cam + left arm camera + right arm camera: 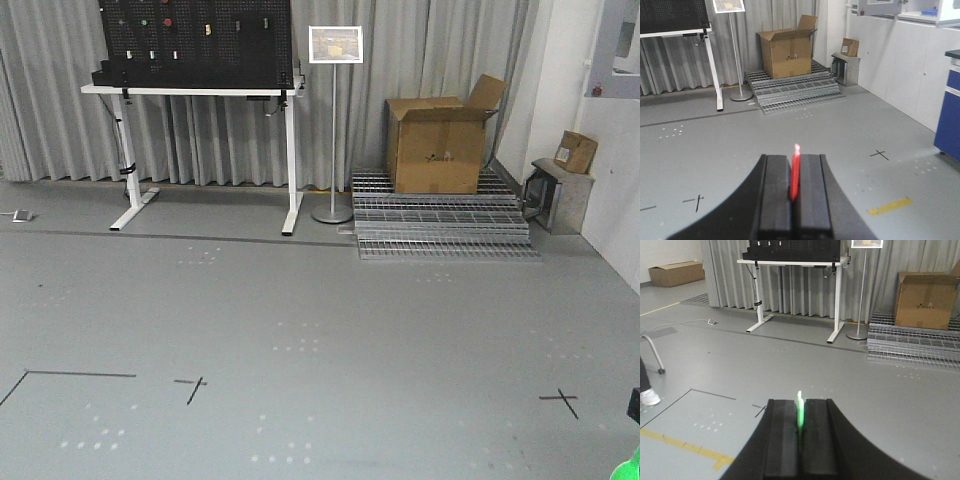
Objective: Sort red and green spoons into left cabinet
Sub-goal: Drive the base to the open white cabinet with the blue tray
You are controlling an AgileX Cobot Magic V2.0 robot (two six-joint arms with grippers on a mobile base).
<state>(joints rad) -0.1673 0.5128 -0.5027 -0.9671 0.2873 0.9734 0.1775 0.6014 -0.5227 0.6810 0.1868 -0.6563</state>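
In the left wrist view my left gripper (795,161) is shut on the red spoon (795,172), which stands edge-on between the black fingers with its tip poking past them. The right wrist view shows my right gripper (800,402) shut on the green spoon (800,415), also edge-on and sticking out a little beyond the fingers. A sliver of green (628,466) shows at the bottom right corner of the front view. Both grippers hang above bare grey floor. The left cabinet is out of view.
A white-legged desk with a black pegboard (195,45) stands at the back left. Beside it are a sign stand (333,120), a cardboard box (438,143) on stacked metal grates (440,225), and white cupboards (900,60) along the right wall. Tape marks cross the floor.
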